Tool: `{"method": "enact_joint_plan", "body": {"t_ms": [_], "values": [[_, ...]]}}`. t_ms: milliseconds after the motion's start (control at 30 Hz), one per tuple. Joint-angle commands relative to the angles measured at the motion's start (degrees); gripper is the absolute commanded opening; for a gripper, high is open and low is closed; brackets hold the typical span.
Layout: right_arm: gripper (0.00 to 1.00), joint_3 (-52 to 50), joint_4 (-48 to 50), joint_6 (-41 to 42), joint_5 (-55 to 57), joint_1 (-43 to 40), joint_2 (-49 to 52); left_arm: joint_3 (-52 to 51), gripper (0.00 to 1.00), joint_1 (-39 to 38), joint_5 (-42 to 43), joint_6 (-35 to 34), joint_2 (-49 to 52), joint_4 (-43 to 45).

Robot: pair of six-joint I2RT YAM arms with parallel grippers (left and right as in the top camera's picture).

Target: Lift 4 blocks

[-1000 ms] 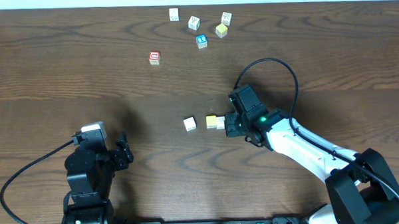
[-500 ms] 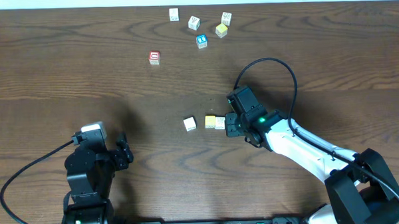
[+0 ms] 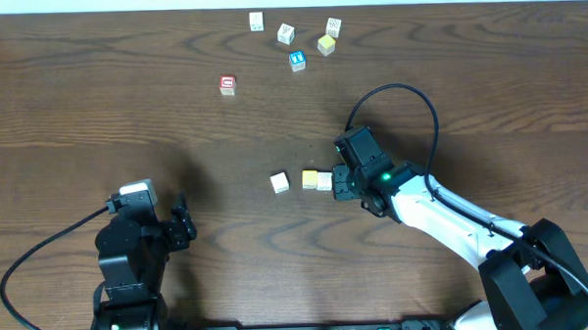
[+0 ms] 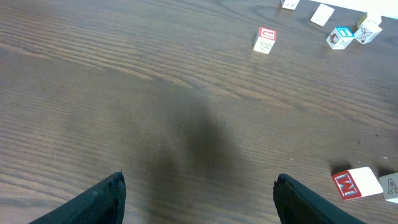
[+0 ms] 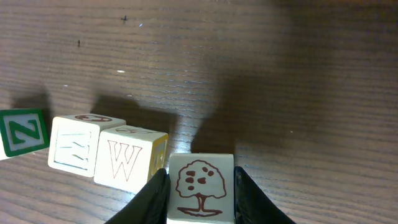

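Note:
My right gripper sits low at the table's middle, its fingers pressed to both sides of a white block with a tree drawing; overhead the gripper hides this block. Left of it runs a row of blocks: a cream W block, a pale yellow one, and a white one with a green Z face. My left gripper hangs open over bare wood at the lower left, holding nothing.
At the back lie three white cubes, a yellow cube, a blue-faced cube and a red-faced cube. The right arm's black cable loops above its wrist.
The right gripper and the two blocks beside it have crept slightly left. The left arm has not moved.

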Motion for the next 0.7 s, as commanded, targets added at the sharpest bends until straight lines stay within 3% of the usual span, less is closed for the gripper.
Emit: {"method": "enact_joint_plan", "body": {"t_ms": [0, 267, 667], "values": [[0.32, -0.46, 0.09, 0.0, 0.98, 0.15, -0.52, 0.9, 0.77, 0.26, 0.31, -0.15, -0.04, 0.0], [0.38, -0.46, 0.09, 0.0, 0.98, 0.13, -0.52, 0.9, 0.77, 0.26, 0.33, -0.15, -0.04, 0.0], [0.03, -0.31, 3.17, 0.02, 2.95, -1.16, -0.55, 0.9, 0.76, 0.26, 0.31, -0.13, -0.04, -0.2]]}}
